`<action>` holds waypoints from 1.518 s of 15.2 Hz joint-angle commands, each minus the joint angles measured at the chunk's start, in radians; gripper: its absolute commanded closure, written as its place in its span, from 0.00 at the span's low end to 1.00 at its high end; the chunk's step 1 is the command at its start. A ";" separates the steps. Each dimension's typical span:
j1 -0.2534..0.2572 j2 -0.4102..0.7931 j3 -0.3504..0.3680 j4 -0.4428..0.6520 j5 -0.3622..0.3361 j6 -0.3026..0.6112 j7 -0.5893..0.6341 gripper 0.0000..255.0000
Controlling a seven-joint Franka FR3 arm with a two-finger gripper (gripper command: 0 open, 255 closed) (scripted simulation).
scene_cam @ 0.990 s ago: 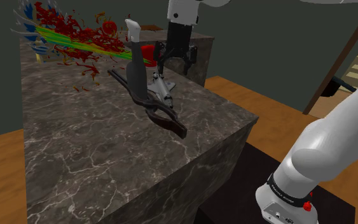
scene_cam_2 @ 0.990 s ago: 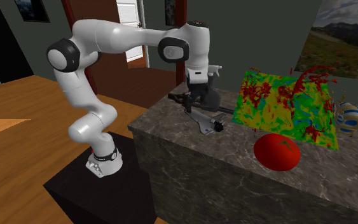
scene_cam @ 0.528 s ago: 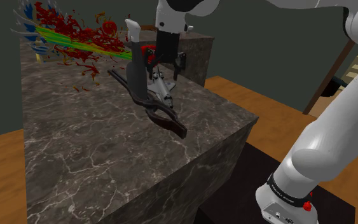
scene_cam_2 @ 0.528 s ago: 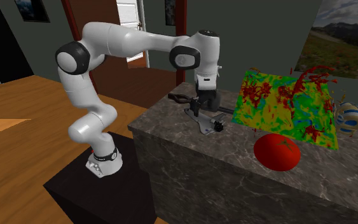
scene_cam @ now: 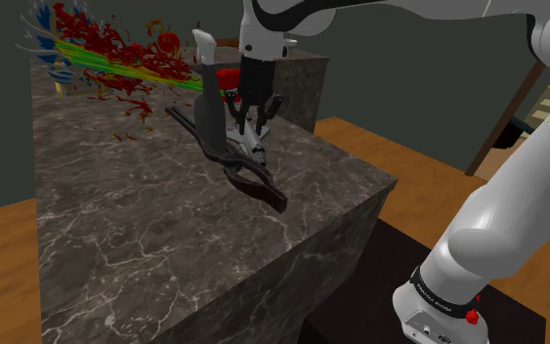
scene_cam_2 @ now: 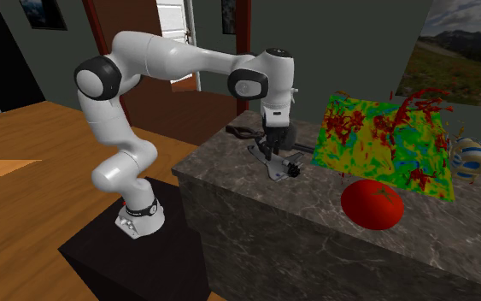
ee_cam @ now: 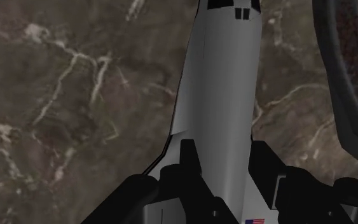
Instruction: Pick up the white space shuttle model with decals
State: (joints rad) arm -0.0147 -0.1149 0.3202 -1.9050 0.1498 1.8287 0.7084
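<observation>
The shuttle (ee_cam: 219,95) is lying flat on the counter (ee_cam: 75,127), right under your gripper (ee_cam: 225,156). Its long body is sitting between the two black fingers. The fingers are pressing on both sides of the body, near the little flag sticker, so your gripper is squeezing the shuttle.

I think you are done with the reaching and the grabbing. The shuttle is not up in the air yet, so the lifting is what is left.

The shuttle is looking smooth and white-grey, with a round body, small black windows near the nose and a flat wing spreading out by one finger. The counter is dark stone with pale, wiggly lines. A dark, curved tool (ee_cam: 346,76) is lying just beside your gripper, outside one finger.
</observation>
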 commanded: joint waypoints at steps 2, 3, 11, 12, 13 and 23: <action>0.000 0.001 0.000 0.000 0.000 0.001 0.000 1.00; 0.000 0.000 0.000 -0.001 0.000 0.001 0.000 1.00; -0.001 0.003 -0.002 0.069 -0.003 -0.066 0.007 1.00; -0.002 0.004 -0.002 0.083 -0.004 -0.079 0.009 1.00; -0.002 0.005 -0.002 0.098 -0.005 -0.093 0.010 1.00; -0.003 0.025 -0.003 0.229 -0.012 -0.204 0.026 1.00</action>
